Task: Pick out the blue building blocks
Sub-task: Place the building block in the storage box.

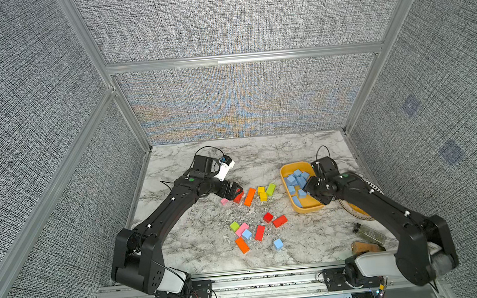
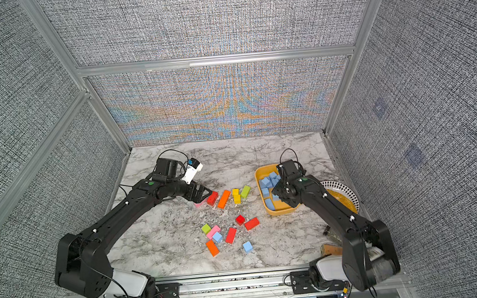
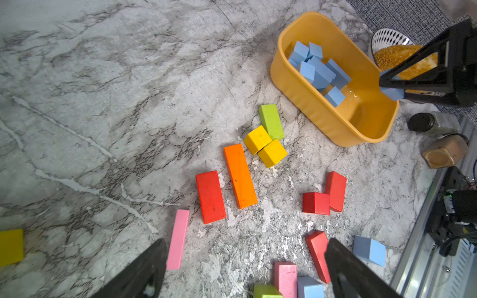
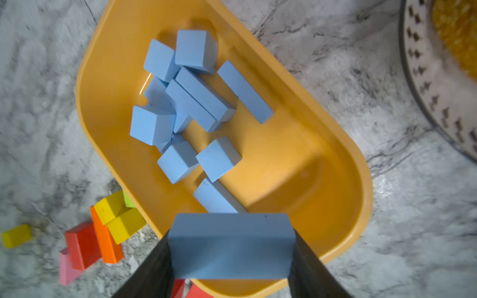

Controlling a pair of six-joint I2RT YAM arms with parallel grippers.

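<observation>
Blue building block in right gripper, above yellow tub

Sky-blue blocks: heap in yellow tub, one brick between right jaws, two loose cubes outside.

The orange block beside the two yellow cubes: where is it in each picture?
Top view: orange block mid-table, just left of the yellow cubes.
Top view: the block in the same place, red block on its other side.
Left wrist: the block whole, between red block and yellow cubes.
Right wrist: the block partly behind the yellow cubes, outside the bin.
Shared landmark: yellow bin holding blue blocks.
</observation>
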